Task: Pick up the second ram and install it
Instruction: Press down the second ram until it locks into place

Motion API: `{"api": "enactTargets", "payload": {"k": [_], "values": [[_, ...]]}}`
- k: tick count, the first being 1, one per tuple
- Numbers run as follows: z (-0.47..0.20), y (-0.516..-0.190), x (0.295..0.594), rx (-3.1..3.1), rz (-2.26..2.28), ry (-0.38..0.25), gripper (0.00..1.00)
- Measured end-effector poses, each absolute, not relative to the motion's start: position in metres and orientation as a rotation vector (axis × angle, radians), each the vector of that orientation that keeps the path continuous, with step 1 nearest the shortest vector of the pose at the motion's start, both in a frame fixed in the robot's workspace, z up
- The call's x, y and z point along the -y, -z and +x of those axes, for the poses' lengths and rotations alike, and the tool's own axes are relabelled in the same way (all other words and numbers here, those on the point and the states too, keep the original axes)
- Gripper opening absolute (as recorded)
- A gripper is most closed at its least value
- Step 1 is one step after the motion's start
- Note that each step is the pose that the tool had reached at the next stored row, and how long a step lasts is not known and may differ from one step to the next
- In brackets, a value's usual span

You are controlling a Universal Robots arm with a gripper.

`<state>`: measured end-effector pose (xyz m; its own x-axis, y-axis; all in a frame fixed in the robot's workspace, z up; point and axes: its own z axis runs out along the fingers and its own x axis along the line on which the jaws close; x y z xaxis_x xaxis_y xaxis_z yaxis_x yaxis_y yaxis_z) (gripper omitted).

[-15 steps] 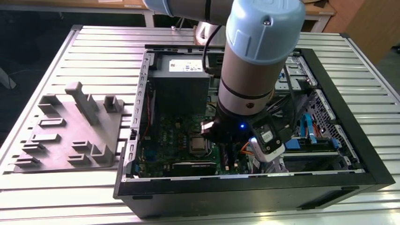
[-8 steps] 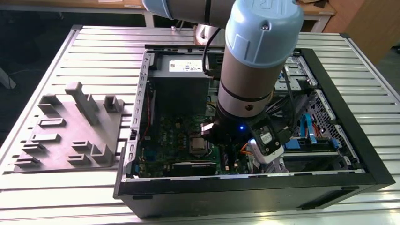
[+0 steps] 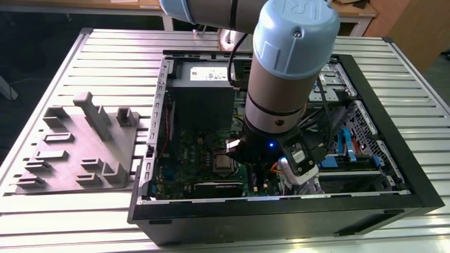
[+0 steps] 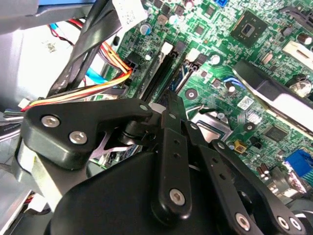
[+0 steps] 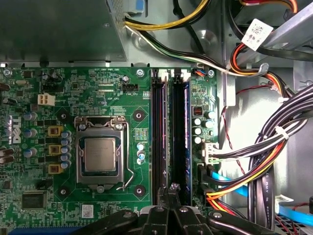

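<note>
Second ram [image 5: 186, 142] seated upright in motherboard [image 5: 73, 88] slot beside empty slots; gripper [image 5: 167, 193] jaws together just above them.

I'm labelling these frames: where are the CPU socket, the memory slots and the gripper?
CPU socket [image 5: 100, 154]: first wrist view, on the chip's metal lid.
Memory slots [image 5: 159, 137]: first wrist view, mid-length of a black slot.
Gripper [image 5: 169, 195]: first wrist view, between the fingertips.

arm [image 3: 281, 79]: grey tube, pale-blue cap | black linkage fingers [image 4: 173, 147], silver screws
</note>
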<state>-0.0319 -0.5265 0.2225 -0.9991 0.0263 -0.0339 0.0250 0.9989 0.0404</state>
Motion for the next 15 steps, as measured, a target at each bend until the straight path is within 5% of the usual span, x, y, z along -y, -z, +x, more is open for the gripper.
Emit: {"api": "enactTargets", "payload": {"k": [15], "values": [[-0.0320,-0.2176,0.5265,-3.106,0.040,-0.062,0.10]]}}
